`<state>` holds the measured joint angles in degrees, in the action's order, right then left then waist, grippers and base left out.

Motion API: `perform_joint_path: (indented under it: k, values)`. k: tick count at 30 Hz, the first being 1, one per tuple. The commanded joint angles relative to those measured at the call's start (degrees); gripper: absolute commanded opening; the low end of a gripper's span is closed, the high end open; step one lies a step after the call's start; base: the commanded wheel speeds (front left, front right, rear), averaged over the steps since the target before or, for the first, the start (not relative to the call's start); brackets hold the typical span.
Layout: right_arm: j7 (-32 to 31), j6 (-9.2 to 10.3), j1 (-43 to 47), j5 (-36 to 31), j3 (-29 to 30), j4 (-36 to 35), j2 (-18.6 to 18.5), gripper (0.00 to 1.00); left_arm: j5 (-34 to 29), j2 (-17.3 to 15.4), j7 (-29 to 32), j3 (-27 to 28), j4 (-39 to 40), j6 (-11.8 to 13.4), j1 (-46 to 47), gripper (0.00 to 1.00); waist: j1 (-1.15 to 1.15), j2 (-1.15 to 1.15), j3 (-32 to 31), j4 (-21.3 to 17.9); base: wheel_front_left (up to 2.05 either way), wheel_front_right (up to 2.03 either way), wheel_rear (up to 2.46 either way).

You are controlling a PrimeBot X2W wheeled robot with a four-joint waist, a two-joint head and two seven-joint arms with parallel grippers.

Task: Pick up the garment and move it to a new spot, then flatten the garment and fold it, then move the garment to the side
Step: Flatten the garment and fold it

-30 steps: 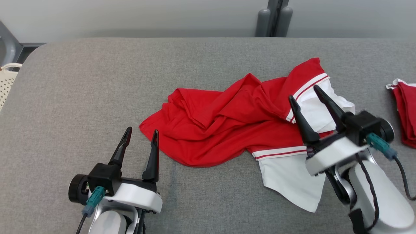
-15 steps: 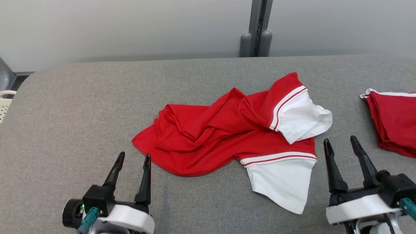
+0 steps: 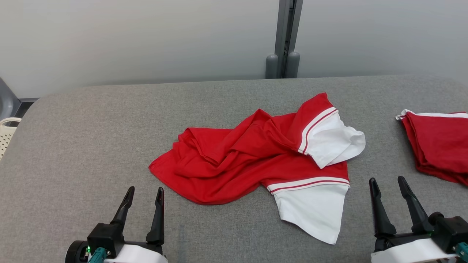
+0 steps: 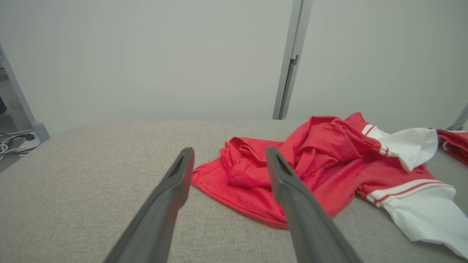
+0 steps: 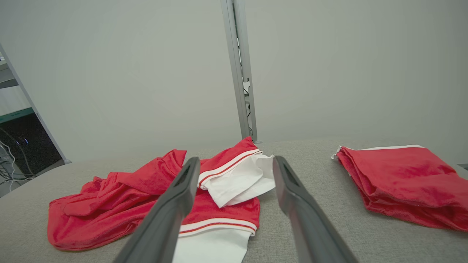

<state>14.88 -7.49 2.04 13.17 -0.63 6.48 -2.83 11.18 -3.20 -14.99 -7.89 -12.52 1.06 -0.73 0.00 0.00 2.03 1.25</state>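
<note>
Pointing forward at the near edge of the grey table (image 3: 91, 124), the left gripper (image 3: 145, 189) and right gripper (image 3: 386, 179) have fingers spread, pinching nothing. Between and beyond them the red-and-white garment (image 3: 234, 160) lies crumpled mid-table — white sleeves toward the right — and a folded red pile (image 3: 438, 146) sits well apart at the far right.

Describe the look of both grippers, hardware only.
Matched pair. The left gripper and right gripper each have two long, tapered black fingers on a black block mounted on a white housing. A teal connector plugs into each wrist; a small green light glows beside the left one.
</note>
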Motion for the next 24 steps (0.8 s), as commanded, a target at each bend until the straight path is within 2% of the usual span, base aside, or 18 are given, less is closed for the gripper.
perform_joint_path:
  k: [1,12,18,24]
  values:
    - [-0.11,-0.01,0.64,0.31,-0.16,0.07,-0.19,1.0,-0.08,-0.21,-0.28,0.39,0.11,-0.15,-0.27,1.0,0.0,0.0,-0.21,-0.08,0.0,0.0,0.0]
    - [-0.95,-0.01,0.93,0.7,0.17,-0.55,-0.18,1.0,-0.39,-0.07,-0.28,0.98,0.4,-0.32,-0.54,1.0,0.0,0.0,-0.63,-0.34,0.0,0.0,0.0]
    - [-6.29,-0.01,1.95,3.89,0.36,3.19,-0.19,1.0,-0.46,-0.01,-0.28,0.74,0.19,-0.48,-0.02,1.0,0.0,0.0,-0.29,0.03,0.0,0.0,0.0]
    - [-10.96,-0.01,2.28,9.36,-3.11,8.71,-0.22,1.0,-0.3,0.08,-0.28,0.49,-0.06,-0.49,0.76,1.0,0.0,0.0,0.68,0.97,0.0,0.0,0.0]
